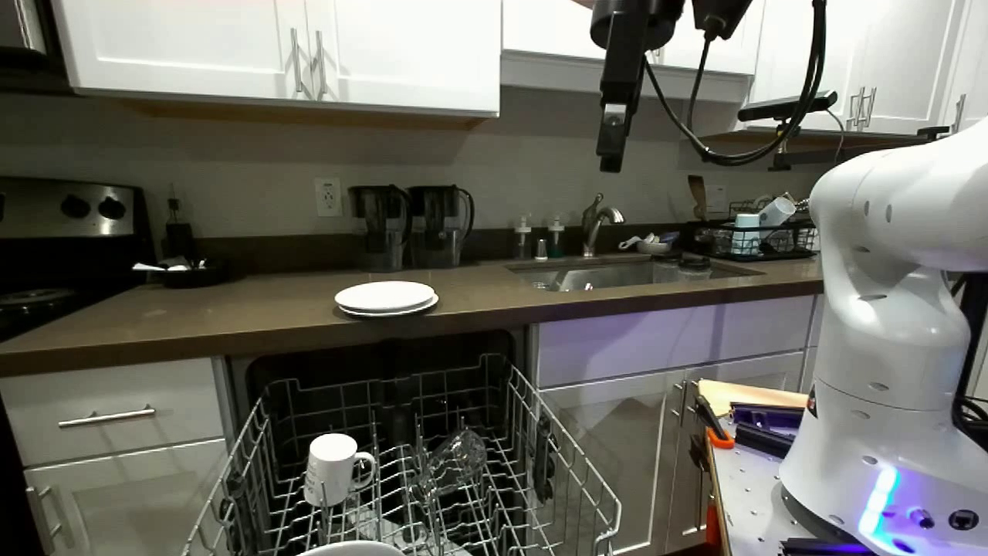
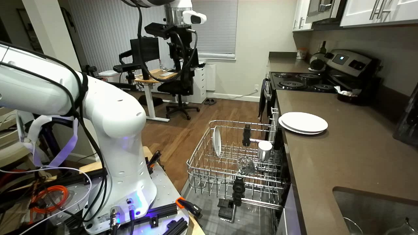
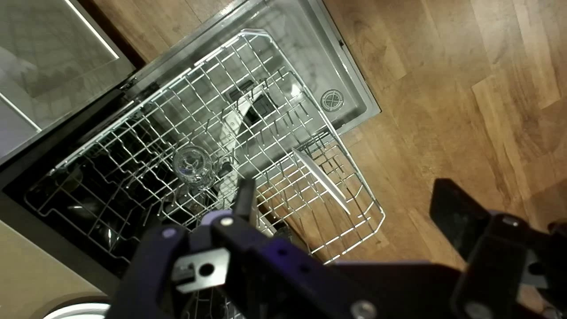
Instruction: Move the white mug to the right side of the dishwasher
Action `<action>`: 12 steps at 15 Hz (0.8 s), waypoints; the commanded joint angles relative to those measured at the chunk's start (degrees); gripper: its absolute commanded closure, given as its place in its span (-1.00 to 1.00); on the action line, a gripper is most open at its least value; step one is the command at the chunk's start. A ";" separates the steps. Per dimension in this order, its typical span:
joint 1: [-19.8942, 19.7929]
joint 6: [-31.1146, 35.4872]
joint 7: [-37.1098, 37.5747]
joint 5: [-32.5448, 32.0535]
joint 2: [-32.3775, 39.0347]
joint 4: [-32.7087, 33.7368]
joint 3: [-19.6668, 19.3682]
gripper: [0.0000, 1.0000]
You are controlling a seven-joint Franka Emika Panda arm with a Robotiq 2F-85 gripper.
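Note:
The white mug (image 1: 332,467) rests in the dishwasher rack, its closed base appearing to face up. In an exterior view it lies in the left part, its handle pointing right toward a clear glass. It also shows in an exterior view (image 2: 264,150), close to the counter. In the wrist view the mug is mostly hidden. The dishwasher (image 1: 455,355) is open with its wire rack pulled out; its lowered door shows in the wrist view (image 3: 310,48). My gripper (image 3: 344,188) is open with nothing between its fingers, high above the rack; it shows in an exterior view (image 1: 612,154).
A clear glass (image 1: 463,455) lies beside the mug. A white plate (image 2: 217,141) stands upright at the rack's outer end. Stacked plates (image 1: 386,295) sit on the counter (image 1: 255,309), whose edge overhangs the dishwasher. Pitchers (image 1: 440,224) stand behind.

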 commanded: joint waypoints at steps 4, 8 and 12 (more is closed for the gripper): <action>0.72 7.66 -4.94 -2.36 8.40 2.65 3.28 -1.00; 1.02 18.01 -8.99 -8.80 20.51 7.28 7.07 -1.00; -2.25 22.37 -9.99 -16.02 34.10 14.48 10.54 -1.00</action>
